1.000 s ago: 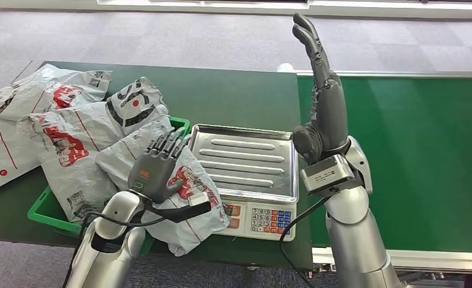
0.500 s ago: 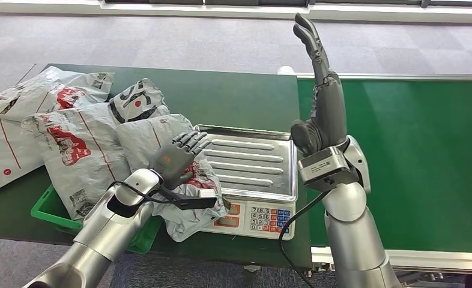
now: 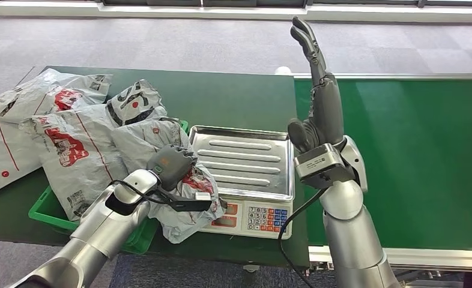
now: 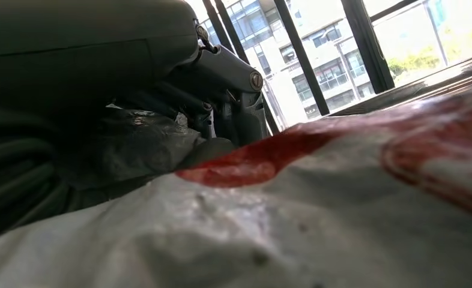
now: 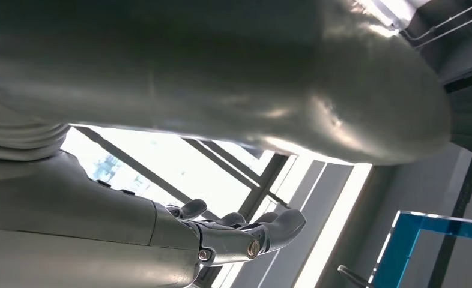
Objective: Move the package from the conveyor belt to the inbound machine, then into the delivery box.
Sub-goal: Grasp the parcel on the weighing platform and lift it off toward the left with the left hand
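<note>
A: Package (image 3: 182, 198) at lower centre-left, half over the green delivery box (image 3: 47, 211), edge lapping the scale (image 3: 245, 162). Left hand (image 3: 170, 165) on it, fingers curled into the plastic.

B: Weighing looks done; drop unfinished. Right hand (image 3: 320, 96) upright at centre, fingers straight, holding nothing. Conveyor belt (image 3: 414, 150) at right.

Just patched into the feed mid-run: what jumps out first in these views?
The right hand stands raised, fingers pointing up, open and holding nothing, between the scale and the bare green conveyor belt. The left hand is curled down on a grey package at the scale's left edge. More packages are heaped over the green box and spill onto the table.
</note>
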Action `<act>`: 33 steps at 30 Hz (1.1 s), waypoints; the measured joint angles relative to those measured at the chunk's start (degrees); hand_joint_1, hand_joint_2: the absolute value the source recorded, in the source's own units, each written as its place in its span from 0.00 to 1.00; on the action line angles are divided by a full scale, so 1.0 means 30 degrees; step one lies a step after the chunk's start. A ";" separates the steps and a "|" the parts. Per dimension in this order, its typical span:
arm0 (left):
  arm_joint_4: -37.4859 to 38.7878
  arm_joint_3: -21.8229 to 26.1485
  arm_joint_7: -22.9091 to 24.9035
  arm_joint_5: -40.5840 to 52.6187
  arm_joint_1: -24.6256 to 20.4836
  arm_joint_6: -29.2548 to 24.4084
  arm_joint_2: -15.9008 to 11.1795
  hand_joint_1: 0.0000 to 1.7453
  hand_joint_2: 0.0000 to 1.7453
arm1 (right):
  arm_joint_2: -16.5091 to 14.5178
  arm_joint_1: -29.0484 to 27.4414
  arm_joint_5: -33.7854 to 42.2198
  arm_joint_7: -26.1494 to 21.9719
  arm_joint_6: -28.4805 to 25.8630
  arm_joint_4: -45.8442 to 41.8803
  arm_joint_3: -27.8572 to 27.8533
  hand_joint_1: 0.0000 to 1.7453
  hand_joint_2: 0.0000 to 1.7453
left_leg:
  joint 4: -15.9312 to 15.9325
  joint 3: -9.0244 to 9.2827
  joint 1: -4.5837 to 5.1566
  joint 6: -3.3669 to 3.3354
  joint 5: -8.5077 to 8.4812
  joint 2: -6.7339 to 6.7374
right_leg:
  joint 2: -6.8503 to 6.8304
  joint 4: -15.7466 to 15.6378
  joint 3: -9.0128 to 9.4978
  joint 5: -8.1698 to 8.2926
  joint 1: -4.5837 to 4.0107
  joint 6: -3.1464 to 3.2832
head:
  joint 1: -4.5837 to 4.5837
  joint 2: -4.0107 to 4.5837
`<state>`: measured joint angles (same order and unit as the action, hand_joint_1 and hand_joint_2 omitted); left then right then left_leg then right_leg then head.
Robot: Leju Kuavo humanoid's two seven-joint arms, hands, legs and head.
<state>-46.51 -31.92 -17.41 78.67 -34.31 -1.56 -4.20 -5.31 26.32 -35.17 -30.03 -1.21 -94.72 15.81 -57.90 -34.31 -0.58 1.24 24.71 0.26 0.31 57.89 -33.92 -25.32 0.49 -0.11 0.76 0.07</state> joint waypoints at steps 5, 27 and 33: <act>0.0018 -0.0304 0.0509 0.0080 -0.0059 0.0334 -0.0097 1.00 1.00 | 0.0000 0.0001 -0.0064 -0.0107 -0.0222 0.0224 -0.0044 0.00 0.00 | 0.0031 0.0024 -0.0003 0.0029 0.0024 0.0033 | 0.0033 0.0001 -0.0009 -0.0026 0.0004 0.0035 | 0.0000 0.0000; -1.3445 0.5123 -0.1717 -0.6144 0.2655 -1.2304 0.0990 1.00 1.00 | -0.0011 -0.2701 -0.1290 -0.0177 -0.0905 -0.1548 -0.0978 0.00 0.00 | 0.0060 -0.0188 -0.0045 0.0107 0.0040 -0.0031 | -0.0023 0.0007 -0.0216 -0.0078 -0.0027 0.0071 | -0.0003 0.0000; -1.6131 0.8064 -0.3072 -0.5989 0.3135 -1.2819 0.2266 1.00 1.00 | -0.0164 -0.2314 -0.1190 -0.0056 -0.0894 -0.1497 -0.0978 0.00 0.00 | 0.0059 -0.0193 -0.0038 0.0102 0.0037 -0.0036 | -0.0029 0.0007 -0.0215 -0.0077 -0.0025 0.0070 | -0.0003 0.0000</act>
<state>-94.90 -7.73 -26.63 60.70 -24.90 -40.01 2.60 -5.80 19.38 -38.74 -30.20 -3.89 -99.21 12.87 -57.72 -34.89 -0.70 1.54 24.82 0.15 0.22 57.91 -34.56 -25.55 0.41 0.10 0.75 0.07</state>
